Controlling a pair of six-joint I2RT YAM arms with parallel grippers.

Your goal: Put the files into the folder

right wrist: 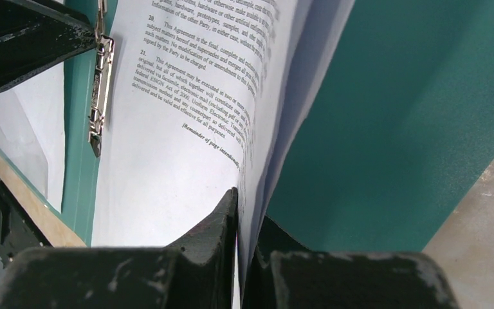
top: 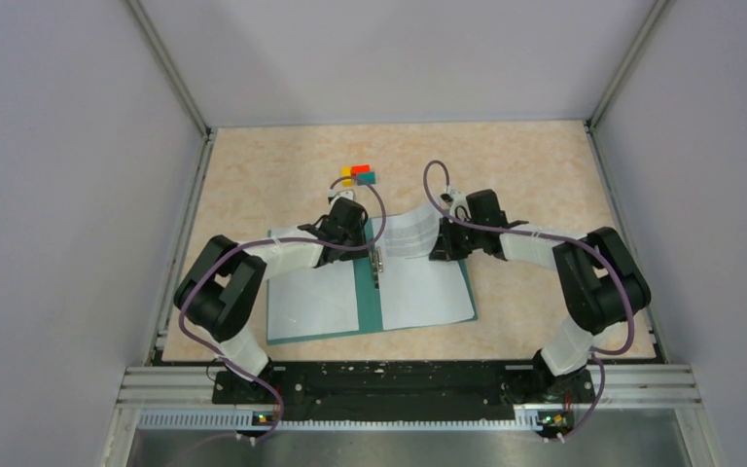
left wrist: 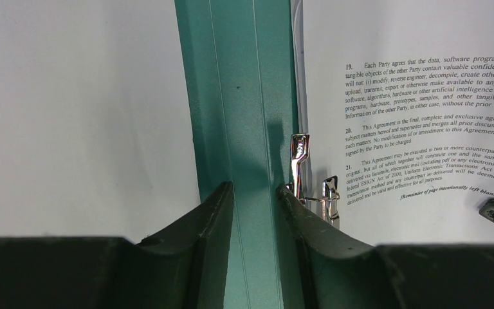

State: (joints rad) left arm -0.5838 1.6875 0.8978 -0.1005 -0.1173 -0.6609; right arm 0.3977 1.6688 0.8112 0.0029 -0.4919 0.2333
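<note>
The teal folder (top: pixel 370 302) lies open on the table, its spine running toward me. A blank white sheet (top: pixel 311 297) covers its left half. The files (top: pixel 426 287) with printed text lie on its right half, their right edge lifted and curled. My right gripper (top: pixel 444 238) is shut on that right edge; in the right wrist view the files (right wrist: pixel 186 116) pass between its jaws (right wrist: pixel 247 206) above the folder cover (right wrist: pixel 411 116). My left gripper (left wrist: pixel 255 190) is part shut on the spine (left wrist: pixel 244 96), beside the raised metal clip (left wrist: pixel 300 170).
Small yellow, red and teal blocks (top: pixel 358 175) sit behind the folder. Grey walls with metal rails close in the tabletop (top: pixel 545 175) on three sides. Both arms reach in over the folder's far end.
</note>
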